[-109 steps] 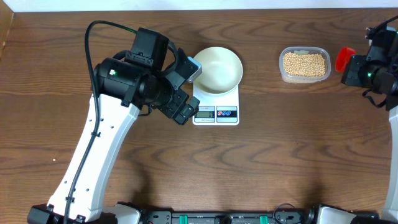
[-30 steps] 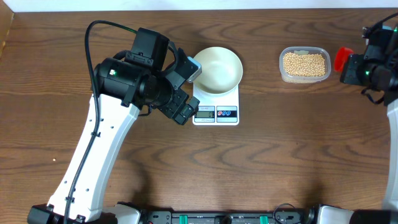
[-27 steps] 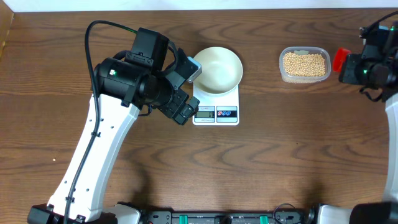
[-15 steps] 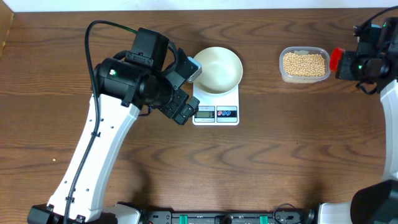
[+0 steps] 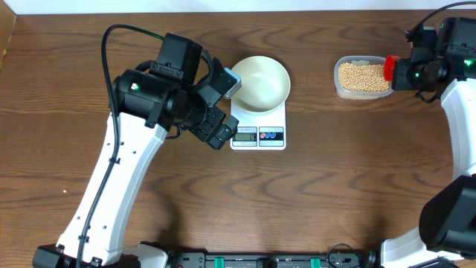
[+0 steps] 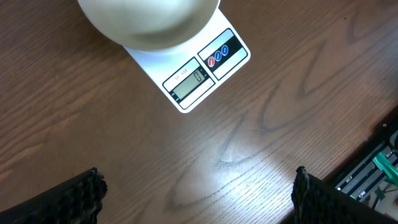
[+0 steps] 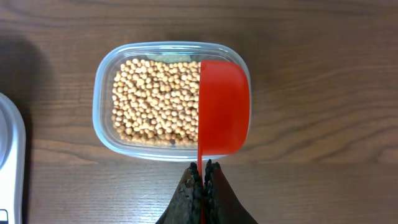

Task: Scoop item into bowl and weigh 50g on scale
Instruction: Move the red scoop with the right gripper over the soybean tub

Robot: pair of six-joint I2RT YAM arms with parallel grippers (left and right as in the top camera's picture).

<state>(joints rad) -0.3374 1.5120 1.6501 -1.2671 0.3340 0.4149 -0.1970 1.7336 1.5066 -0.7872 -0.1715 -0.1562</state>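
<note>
Pale-tan beans fill a clear plastic tub at the back right; the beans and tub also show in the right wrist view. My right gripper is shut on the handle of a red scoop, whose cup hangs over the tub's right side; the scoop also shows in the overhead view. The white bowl stands empty on the white scale; both show in the left wrist view, bowl and scale. My left gripper is open and empty, above the wood just left of the scale.
The left arm's body hangs just left of the scale and bowl. The table's back edge runs along the top. A black rail with connectors lies at the front edge.
My right gripper has carried the red scoop leftwards, from beside the tub to over its right side. The left arm, bowl and scale have not moved.
</note>
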